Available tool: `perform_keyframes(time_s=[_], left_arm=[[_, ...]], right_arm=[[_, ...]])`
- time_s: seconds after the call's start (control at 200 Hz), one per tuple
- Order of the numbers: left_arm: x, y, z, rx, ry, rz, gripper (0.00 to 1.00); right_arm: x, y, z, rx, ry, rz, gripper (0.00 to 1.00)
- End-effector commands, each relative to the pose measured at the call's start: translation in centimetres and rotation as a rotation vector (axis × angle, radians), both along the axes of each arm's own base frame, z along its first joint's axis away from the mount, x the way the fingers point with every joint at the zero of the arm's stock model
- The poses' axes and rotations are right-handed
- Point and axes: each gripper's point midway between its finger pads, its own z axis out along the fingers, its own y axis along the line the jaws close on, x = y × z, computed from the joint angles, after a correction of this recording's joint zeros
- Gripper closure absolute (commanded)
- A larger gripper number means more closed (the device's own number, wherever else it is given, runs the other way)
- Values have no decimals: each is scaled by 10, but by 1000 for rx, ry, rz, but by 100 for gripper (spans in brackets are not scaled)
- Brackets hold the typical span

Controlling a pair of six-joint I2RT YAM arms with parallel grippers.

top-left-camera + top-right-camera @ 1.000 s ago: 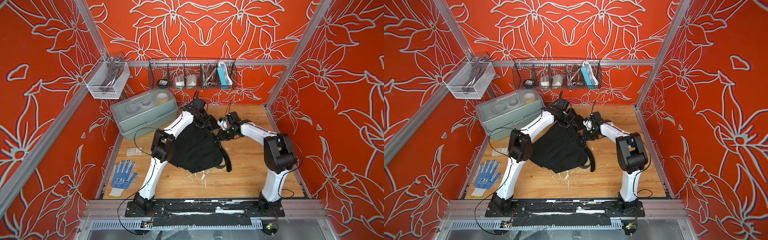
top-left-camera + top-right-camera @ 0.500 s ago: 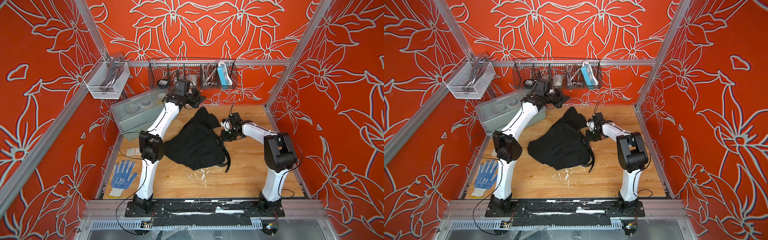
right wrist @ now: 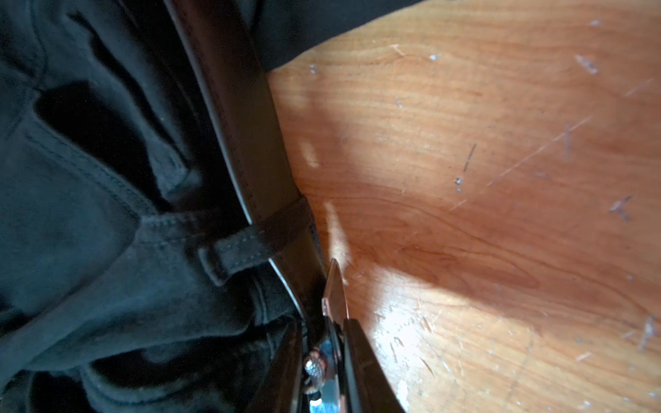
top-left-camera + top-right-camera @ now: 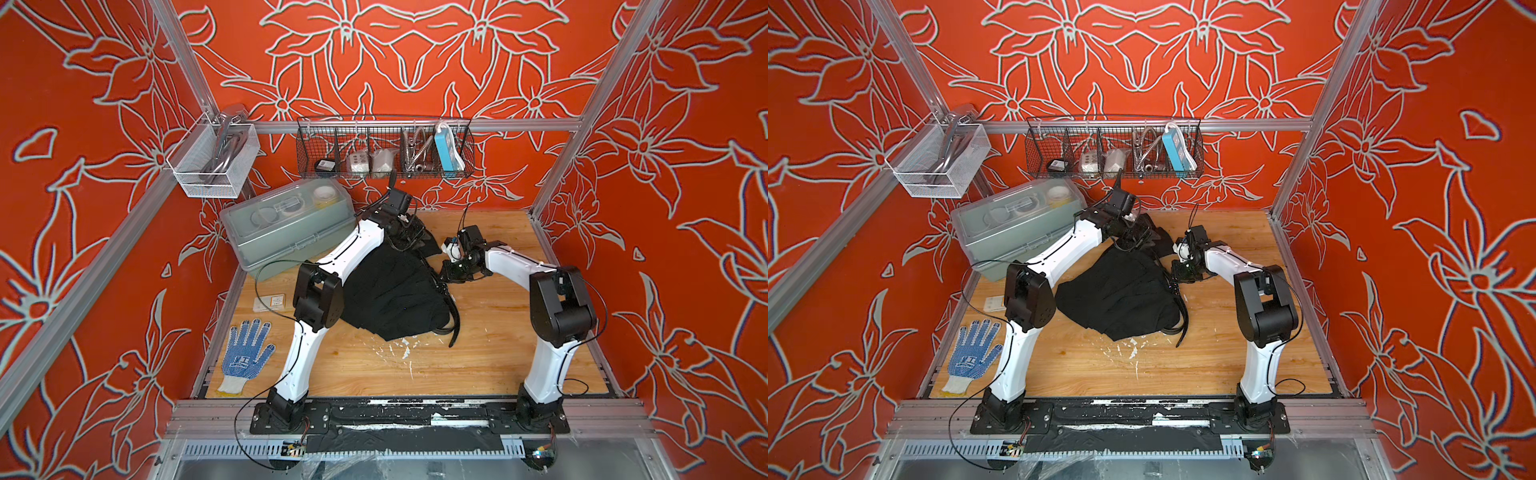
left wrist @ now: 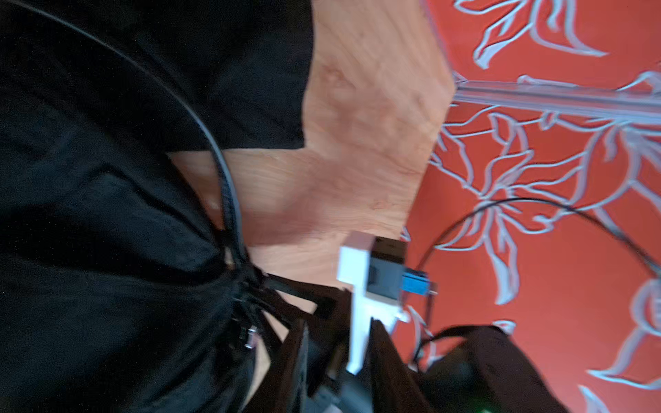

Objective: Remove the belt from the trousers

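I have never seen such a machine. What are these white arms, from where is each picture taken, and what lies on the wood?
They are two robot arms, left and right, mounted at a wooden table. Both top views look down from two cameras overhead; each close-up comes from a camera on an arm's wrist. Black trousers lie in the middle, a belt threaded through a loop at their waist. A glove and a plastic box lie aside. The right gripper is shut on the belt's buckle end. The left gripper, over the trousers, looks open and holds nothing.
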Motion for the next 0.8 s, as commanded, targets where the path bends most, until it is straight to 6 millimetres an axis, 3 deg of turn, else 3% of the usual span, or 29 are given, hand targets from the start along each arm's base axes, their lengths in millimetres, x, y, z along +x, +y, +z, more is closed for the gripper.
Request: perform_keyframes(time_s=[0.0, 0.19, 0.6, 0.796], left_arm=[[3, 21, -27, 188, -43, -43, 64], [9, 19, -58, 293, -43, -64, 63], [19, 9, -87, 303, -20, -38, 64], [17, 4, -115, 317, 21, -38, 68]], right_arm=[[-19, 0, 0, -32, 46, 27, 100], [-21, 8, 7, -44, 31, 50, 100], [-24, 22, 5, -46, 41, 85, 100], [-22, 29, 6, -35, 40, 96, 100]])
